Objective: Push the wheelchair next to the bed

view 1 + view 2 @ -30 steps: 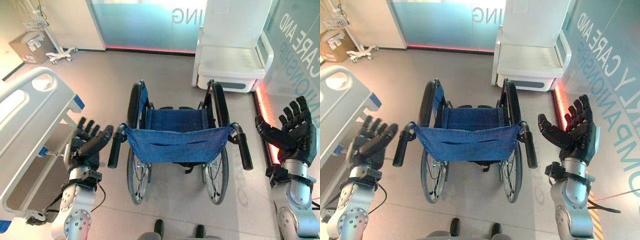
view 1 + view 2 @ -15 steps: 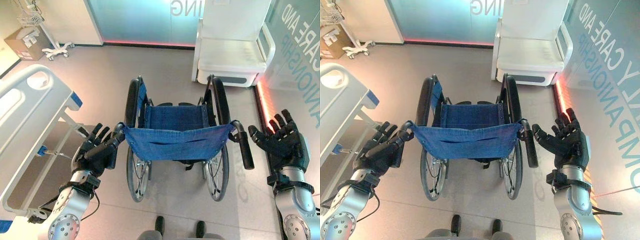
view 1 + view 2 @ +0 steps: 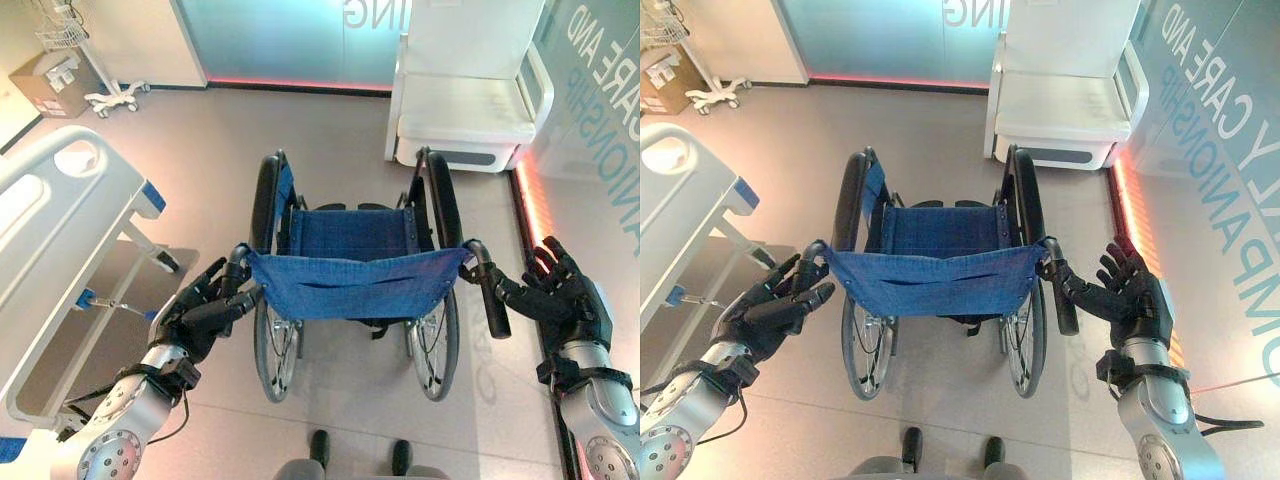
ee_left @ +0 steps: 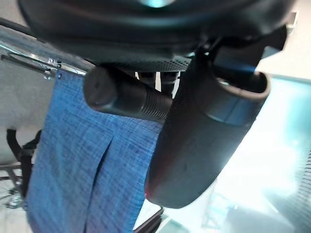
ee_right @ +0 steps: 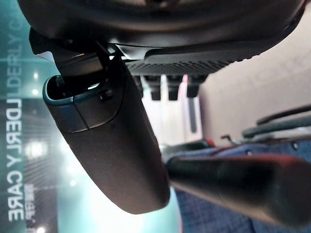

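Blue-seated wheelchair with black wheels faces away, bed at left; left hand and right hand flank its handles, fingers spread wide

One wheelchair stands on the floor, with two big wheels and two black push handles. One bed sits at the left. One white armchair stands by the far wall. One cardboard box and one wheeled stand sit in the far left corner. Two hands show: one left hand, one right hand.
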{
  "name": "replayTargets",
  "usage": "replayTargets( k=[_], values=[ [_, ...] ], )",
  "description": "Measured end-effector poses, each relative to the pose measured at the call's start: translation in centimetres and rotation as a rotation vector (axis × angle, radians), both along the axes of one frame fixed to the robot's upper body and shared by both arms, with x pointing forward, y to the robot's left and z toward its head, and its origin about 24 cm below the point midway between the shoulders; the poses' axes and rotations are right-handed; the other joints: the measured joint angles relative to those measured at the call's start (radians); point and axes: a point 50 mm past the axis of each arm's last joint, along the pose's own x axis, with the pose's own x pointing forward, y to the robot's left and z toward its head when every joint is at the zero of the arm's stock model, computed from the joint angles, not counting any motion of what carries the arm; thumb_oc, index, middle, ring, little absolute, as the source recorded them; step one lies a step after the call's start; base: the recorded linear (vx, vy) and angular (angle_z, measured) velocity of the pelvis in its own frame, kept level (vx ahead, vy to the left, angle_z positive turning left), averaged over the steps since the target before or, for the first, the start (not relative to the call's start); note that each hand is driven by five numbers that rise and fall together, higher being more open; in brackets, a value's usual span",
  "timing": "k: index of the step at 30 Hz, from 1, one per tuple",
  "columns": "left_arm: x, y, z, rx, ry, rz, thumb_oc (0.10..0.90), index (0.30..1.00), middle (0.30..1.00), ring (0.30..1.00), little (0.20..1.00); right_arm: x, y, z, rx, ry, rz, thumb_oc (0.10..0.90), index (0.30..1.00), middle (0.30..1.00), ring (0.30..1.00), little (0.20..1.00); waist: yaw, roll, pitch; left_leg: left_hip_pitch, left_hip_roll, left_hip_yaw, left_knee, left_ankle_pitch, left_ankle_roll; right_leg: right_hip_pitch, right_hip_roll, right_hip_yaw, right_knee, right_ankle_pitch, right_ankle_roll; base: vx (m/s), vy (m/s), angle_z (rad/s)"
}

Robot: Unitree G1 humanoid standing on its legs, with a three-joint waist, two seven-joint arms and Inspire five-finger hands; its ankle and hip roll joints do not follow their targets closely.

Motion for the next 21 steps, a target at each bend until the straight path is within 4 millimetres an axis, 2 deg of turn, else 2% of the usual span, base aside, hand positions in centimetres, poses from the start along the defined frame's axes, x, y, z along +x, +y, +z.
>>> replayTargets(
  k=[9, 13, 21],
  values=[
    [0.3, 0.1, 0.5, 0.084, 0.022, -0.052, 0.800, 0.900, 0.900, 0.900, 0.900, 0.4, 0.7, 0.0, 0.046, 0.021, 0.064, 0.800, 0.900, 0.900, 0.900, 0.900, 0.004, 0.001, 0.000, 0.004, -0.002, 0.001, 0.000, 0.000, 0.000, 0.004, -0.003, -0.001, 0.000, 0.001, 0.002, 0.01, 0.000, 0.00],
    [0.5, -0.1, 0.4, 0.080, 0.021, -0.063, 0.800, 0.900, 0.900, 0.900, 0.900, 0.8, 1.8, -0.1, 0.092, 0.006, 0.090, 0.800, 0.900, 0.900, 0.900, 0.900, 0.009, 0.005, 0.000, 0.003, -0.004, 0.000, 0.000, 0.000, 0.000, 0.005, -0.004, -0.001, 0.000, 0.001, 0.002, 0.01, 0.002, 0.02],
    [0.5, -0.1, 0.5, 0.066, 0.030, -0.062, 0.800, 0.900, 0.900, 0.900, 0.900, 0.6, 1.5, 0.0, 0.091, 0.000, 0.057, 0.800, 0.900, 0.900, 0.900, 0.900, 0.011, 0.005, -0.001, 0.004, -0.004, 0.002, 0.000, 0.000, 0.000, 0.005, -0.005, -0.001, 0.000, 0.001, 0.002, 0.01, 0.001, 0.00]
  ],
)
